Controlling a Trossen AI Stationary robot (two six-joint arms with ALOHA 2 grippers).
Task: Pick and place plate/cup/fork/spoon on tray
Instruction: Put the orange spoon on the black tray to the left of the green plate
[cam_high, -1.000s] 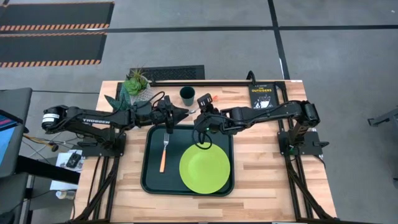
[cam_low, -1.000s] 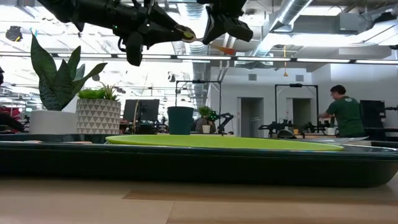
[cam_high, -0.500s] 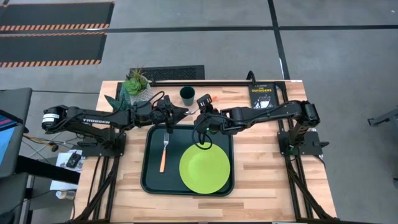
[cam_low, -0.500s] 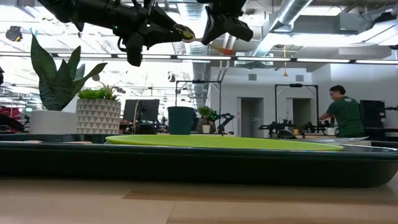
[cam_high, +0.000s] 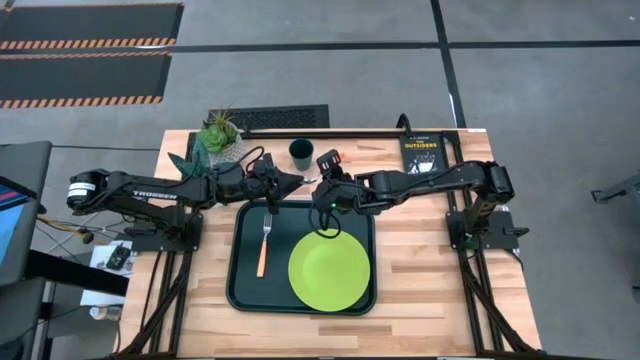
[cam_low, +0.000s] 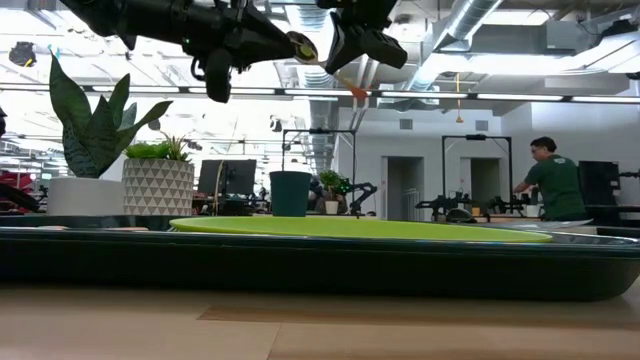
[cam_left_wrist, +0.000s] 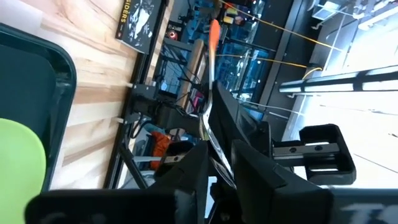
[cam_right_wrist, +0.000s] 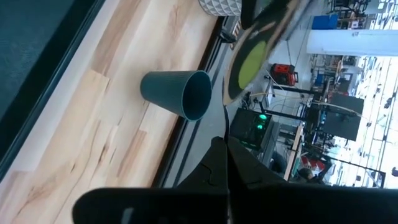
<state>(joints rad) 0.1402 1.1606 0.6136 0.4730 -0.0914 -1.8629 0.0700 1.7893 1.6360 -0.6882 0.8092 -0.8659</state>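
Observation:
The lime-green plate (cam_high: 329, 271) and the orange-handled fork (cam_high: 264, 240) lie in the dark green tray (cam_high: 245, 290). The dark green cup (cam_high: 301, 153) stands on the table beyond the tray's far edge. My left gripper (cam_high: 292, 180) is closing on the spoon (cam_high: 312, 180), high above the tray's far edge. The spoon's orange handle end (cam_high: 344, 158) points toward the table's right. My right gripper (cam_high: 326, 170) is shut in its wrist view (cam_right_wrist: 227, 144). It holds the spoon's handle and points toward the cup. My left gripper (cam_low: 298, 47) is closing on the spoon at its bowl end (cam_low: 302, 45) with the two fingers, coming level from the table's left. The handle (cam_left_wrist: 212, 37) runs on beyond the fingertips, its orange end sloping down (cam_low: 355, 92). The spoon is lifted clear. My right gripper holds the handle.
A white patterned pot with a plant (cam_high: 225, 140) stands at the far left, near the cup. A black book (cam_high: 421, 152) lies at the far right. Bare wood lies right of and in front of the tray. A person (cam_low: 553, 185) stands far off in the room.
The spoon has tipped: its orange handle end has sunk a little below my right gripper, while its bowl end stays at my left gripper's fingertips. Both arms have stayed nearly where they were.

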